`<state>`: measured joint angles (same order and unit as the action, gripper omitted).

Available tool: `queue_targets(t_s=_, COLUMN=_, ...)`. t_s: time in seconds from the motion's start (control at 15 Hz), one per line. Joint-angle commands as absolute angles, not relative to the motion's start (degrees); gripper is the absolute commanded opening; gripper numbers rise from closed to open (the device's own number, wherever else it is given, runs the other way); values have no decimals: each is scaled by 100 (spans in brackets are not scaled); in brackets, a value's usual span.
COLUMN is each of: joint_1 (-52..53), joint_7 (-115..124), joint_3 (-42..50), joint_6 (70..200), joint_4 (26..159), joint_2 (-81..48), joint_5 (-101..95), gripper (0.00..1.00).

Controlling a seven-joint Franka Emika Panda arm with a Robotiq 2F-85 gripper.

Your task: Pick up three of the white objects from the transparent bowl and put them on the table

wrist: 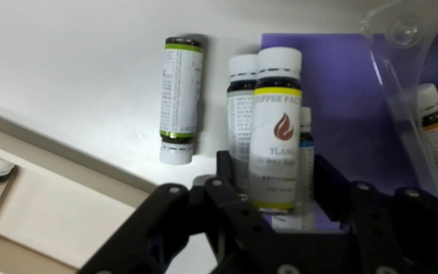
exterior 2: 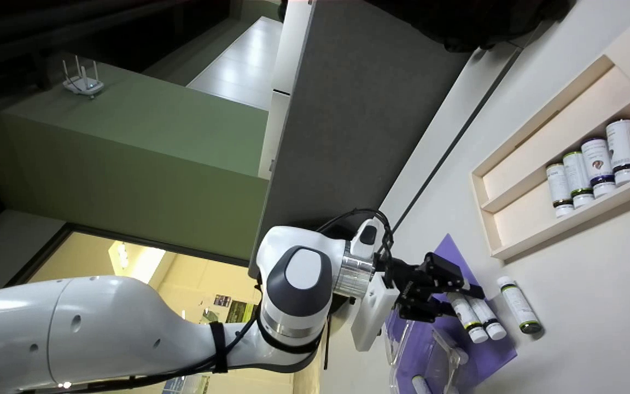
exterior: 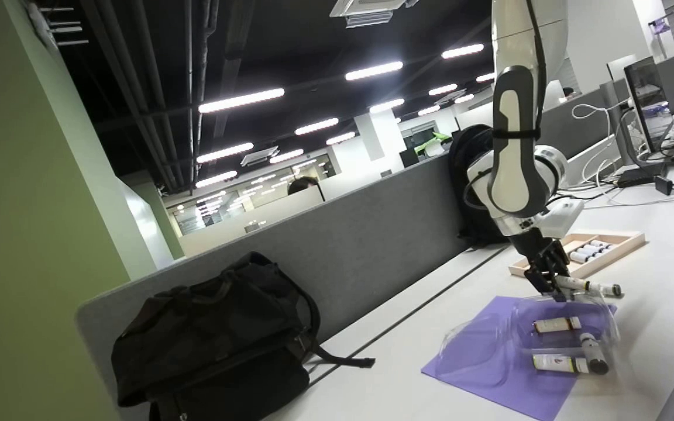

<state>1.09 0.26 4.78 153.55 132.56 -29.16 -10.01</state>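
In the wrist view the gripper [wrist: 274,171] stands with its fingers [wrist: 224,165] spread, one at eight o'clock and one at four o'clock of a yellow-banded bottle [wrist: 276,131], with other bottles showing through the gap on each side. This white bottle overlaps a gray-banded bottle [wrist: 240,121] at nine o'clock and a blue-banded bottle [wrist: 306,163] at three, both partly hidden; whether it lies on them I cannot tell. The purple mat [wrist: 344,114] has its edge running behind this group. At ten o'clock a green-banded bottle [wrist: 181,99] lies apart on the table [wrist: 89,61], with open tabletop around it up to the rim of the wooden tray [wrist: 89,179] at eight.

In an exterior view the transparent bowl [exterior: 597,316] holds three white-labelled bottles [exterior: 558,363] and reaches past the mat's edge at four o'clock; the gripper's tips show at its twelve o'clock rim. From the bowl, open tabletop stretches toward two o'clock, the gray partition [exterior: 372,245] bounds the table at ten, and a black backpack [exterior: 214,339] stands at nine.
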Motion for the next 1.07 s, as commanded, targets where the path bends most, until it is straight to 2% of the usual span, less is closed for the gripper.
queue_targets(t_s=0.0, joint_1=171, joint_7=270, joint_3=526, joint_6=15499, joint_4=13334, joint_2=-2959, joint_5=-905, gripper=35)
queue_targets(t_s=0.07, joint_1=160, joint_7=273, joint_3=513, joint_6=15495, joint_4=13349, joint_2=-2966, joint_5=-861, gripper=35)
queue_targets(t_s=0.13, joint_1=144, joint_7=265, joint_3=503, joint_6=15472, joint_4=13332, joint_2=-2991, joint_5=-808, gripper=85)
queue_targets(t_s=0.2, joint_1=146, joint_7=270, joint_3=506, joint_6=15461, joint_4=13336, joint_2=-2988, joint_5=-780, gripper=86)
queue_targets(t_s=0.33, joint_1=117, joint_7=251, joint_3=483, joint_6=15442, joint_4=13365, joint_2=-2932, joint_5=-690, gripper=96)
queue_targets(t_s=0.47, joint_1=137, joint_7=270, joint_3=509, joint_6=15392, joint_4=13378, joint_2=-2848, joint_5=-667, gripper=100)
queue_targets(t_s=1.0, joint_1=95, joint_7=118, joint_3=461, joint_6=15138, joint_4=13301, joint_2=-2711, joint_5=-685, gripper=100)
